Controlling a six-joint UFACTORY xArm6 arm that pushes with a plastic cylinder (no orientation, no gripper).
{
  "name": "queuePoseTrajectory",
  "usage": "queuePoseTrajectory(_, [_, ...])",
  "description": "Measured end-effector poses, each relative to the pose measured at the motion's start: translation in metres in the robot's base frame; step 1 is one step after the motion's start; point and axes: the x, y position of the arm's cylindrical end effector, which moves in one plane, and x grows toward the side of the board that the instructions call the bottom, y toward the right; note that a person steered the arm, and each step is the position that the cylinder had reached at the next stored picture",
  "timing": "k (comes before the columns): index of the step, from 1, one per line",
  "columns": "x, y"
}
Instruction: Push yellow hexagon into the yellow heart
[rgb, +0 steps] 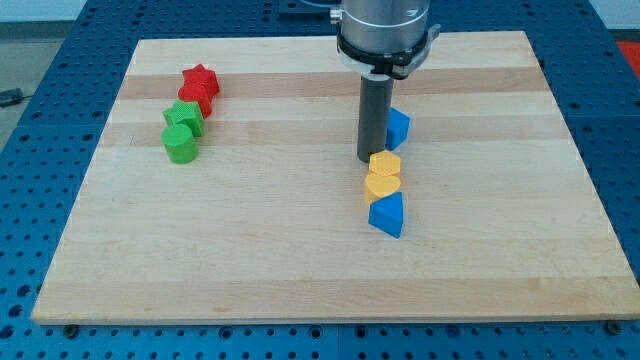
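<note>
**Yellow hexagon and yellow heart are lying together under the rod**

The yellow hexagon is lying flat on the wooden surface, a little to the view's right of the centre. It is touching the yellow heart, which is sitting just below it toward the view's bottom. The two yellow blocks are making a short column that is running from the view's top to the view's bottom. The hexagon is compact, so I cannot tell any long axis or pointing direction for it. The heart is too small for me to say where its point is facing.

My tip is standing at the hexagon's upper left edge, just beside it; I cannot tell if it is really touching. The end effector is only a plain dark rod, so it is not gripping anything.

A blue triangular block is touching the heart from below. Another blue block is partly hiding behind the rod, on its right side.

Well apart, near the view's upper left, a red star, a red block, a green block and a green block lower down are sitting in a close group.
</note>
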Motion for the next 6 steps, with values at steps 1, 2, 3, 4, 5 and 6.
queuePoseTrajectory(1, [0.000,-0.005])
queuePoseTrajectory(2, [-0.001,-0.029])
queuePoseTrajectory(3, [0.008,-0.049])
queuePoseTrajectory(4, [0.037,-0.049])
queuePoseTrajectory(5, [0.052,-0.048])
queuePoseTrajectory(6, [0.056,-0.046])
